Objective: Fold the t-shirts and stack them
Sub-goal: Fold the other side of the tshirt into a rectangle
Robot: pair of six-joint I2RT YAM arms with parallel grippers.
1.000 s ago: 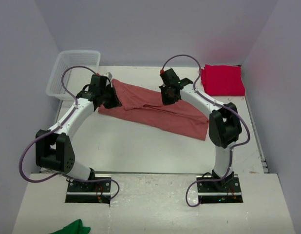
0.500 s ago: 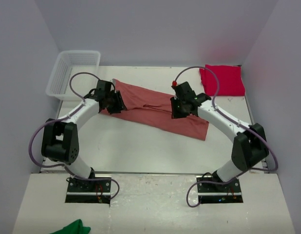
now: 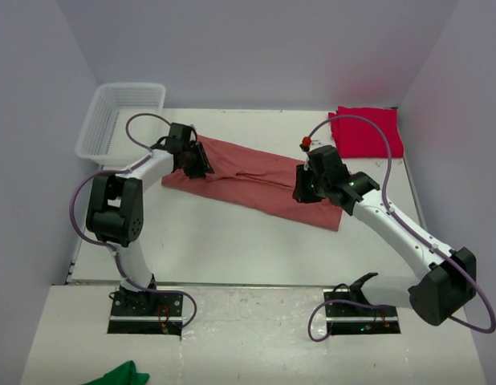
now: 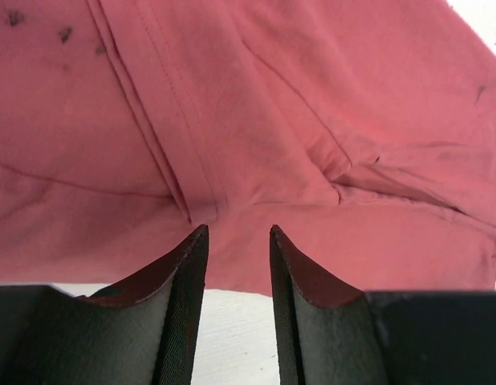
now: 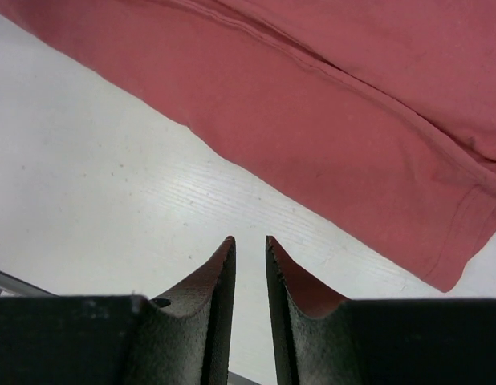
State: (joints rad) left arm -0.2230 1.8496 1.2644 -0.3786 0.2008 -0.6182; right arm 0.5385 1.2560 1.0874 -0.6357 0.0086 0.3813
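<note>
The dusty salmon-red t-shirt [image 3: 248,180] lies flat as a long folded band slanting across the table's middle. My left gripper [image 3: 195,160] hovers over its left end, open; in the left wrist view the gripper [image 4: 237,233] has the salmon-red t-shirt [image 4: 256,120] showing between its fingertips and beyond them. My right gripper [image 3: 306,186] is over the band's right part. Its wrist view shows the gripper [image 5: 250,241] narrowly open over bare table, holding nothing, with the salmon-red t-shirt's edge [image 5: 352,104] ahead. The crimson t-shirt [image 3: 366,132] lies folded at the far right.
A white mesh basket [image 3: 119,112] stands at the far left corner. A green cloth [image 3: 124,374] lies on the near ledge, in front of the left arm's base. Side walls close in on both sides.
Both grippers have opened. The right gripper moved right and toward me along the band; the left shifted slightly right. The salmon-red shirt lies as before.
</note>
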